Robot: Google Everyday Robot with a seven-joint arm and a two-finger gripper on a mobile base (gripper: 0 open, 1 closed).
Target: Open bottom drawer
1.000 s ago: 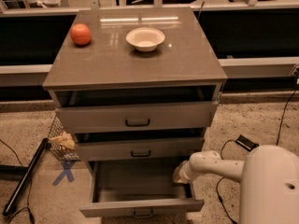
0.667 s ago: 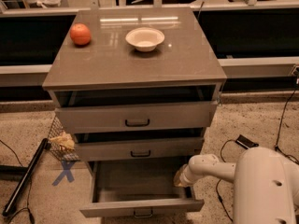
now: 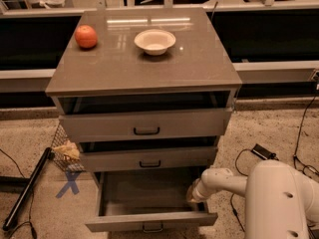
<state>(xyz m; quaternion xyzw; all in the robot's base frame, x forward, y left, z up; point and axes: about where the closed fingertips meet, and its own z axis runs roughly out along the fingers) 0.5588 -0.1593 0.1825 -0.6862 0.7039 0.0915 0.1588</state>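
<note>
Since the bottom drawer (image 3: 144, 195) already sits pulled well out at the cabinet (image 3: 144, 66) foot, opening looks about done. The gripper (image 3: 193, 197) is inside its right edge, and I can't tell its grip state. Next: back out clear. An orange (image 3: 86, 36) and a bowl (image 3: 155, 41) sit on top, and a cable adapter (image 3: 264, 152) lies on the floor near the arm.

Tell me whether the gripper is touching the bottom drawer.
Cannot tell. In the camera view the gripper sits at the right side of the open bottom drawer, overlapping its side wall; neither contact nor a gap shows plainly.
</note>
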